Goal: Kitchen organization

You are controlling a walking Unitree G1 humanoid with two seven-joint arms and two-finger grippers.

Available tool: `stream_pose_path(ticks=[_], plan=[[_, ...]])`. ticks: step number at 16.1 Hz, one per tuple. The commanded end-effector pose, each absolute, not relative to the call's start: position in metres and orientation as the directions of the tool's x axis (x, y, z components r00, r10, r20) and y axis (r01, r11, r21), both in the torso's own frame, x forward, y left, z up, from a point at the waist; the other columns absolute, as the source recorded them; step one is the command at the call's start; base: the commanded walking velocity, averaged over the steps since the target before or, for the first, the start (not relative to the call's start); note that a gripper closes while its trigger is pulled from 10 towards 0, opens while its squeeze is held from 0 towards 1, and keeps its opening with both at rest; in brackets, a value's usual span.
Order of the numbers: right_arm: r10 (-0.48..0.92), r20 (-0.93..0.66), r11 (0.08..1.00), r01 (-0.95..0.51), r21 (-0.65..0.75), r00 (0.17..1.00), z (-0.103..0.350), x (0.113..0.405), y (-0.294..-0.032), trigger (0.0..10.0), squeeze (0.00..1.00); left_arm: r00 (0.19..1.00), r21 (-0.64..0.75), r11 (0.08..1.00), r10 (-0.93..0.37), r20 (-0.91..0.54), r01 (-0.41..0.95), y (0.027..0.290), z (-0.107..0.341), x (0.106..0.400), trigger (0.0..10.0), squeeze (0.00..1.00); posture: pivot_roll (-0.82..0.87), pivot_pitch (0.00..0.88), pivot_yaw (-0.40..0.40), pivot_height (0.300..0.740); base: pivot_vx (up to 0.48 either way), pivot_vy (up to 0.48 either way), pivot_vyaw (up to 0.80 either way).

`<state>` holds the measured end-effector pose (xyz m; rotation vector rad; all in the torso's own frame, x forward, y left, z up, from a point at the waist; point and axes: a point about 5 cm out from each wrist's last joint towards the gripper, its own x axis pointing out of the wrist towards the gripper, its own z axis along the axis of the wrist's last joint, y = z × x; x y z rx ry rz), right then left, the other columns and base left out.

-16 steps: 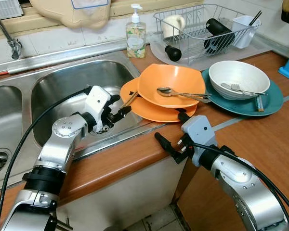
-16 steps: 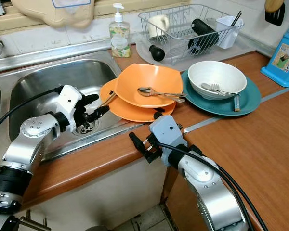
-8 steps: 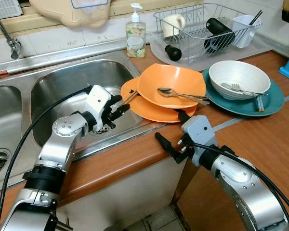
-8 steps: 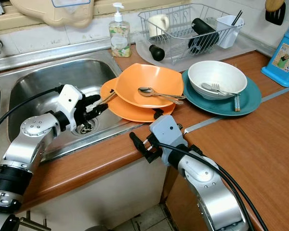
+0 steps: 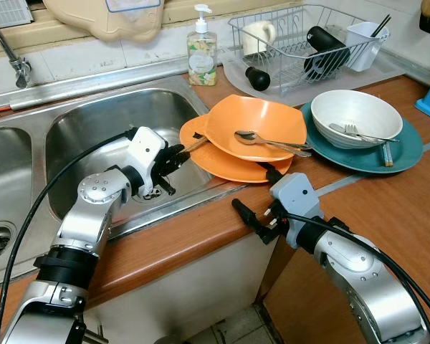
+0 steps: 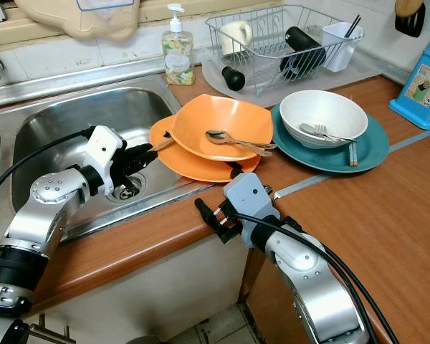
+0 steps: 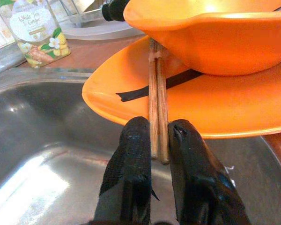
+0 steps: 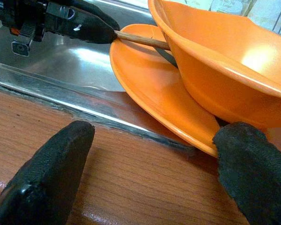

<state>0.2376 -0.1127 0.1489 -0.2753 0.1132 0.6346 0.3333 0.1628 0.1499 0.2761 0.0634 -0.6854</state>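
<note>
A pair of wooden chopsticks lies on the orange plate, its far end tucked under the orange bowl stacked on that plate. My left gripper is over the sink's right edge and shut on the chopsticks' near end. A spoon rests in the orange bowl. My right gripper is open low over the wooden counter, just in front of the plate. One of its fingers is close under the plate's rim.
A white bowl with a fork sits on a teal plate to the right. Behind stand a dish rack and a soap bottle. The steel sink lies left, and the counter's front edge is close.
My left gripper has closed on the chopsticks' near end. The right gripper has hardly moved.
</note>
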Motion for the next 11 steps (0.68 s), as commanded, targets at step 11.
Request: stream_pose_path(ticks=[11], plan=[[0.589,-0.158,0.757,-0.609,-0.237,0.793,0.156,0.243,-0.110,10.0,0.00,0.898,0.114,0.895,-0.438,0.045,0.431,0.196,0.177,0.334,0.0,0.00,-0.03,0.000,0.057,0.740,0.000,0.000,0.00]])
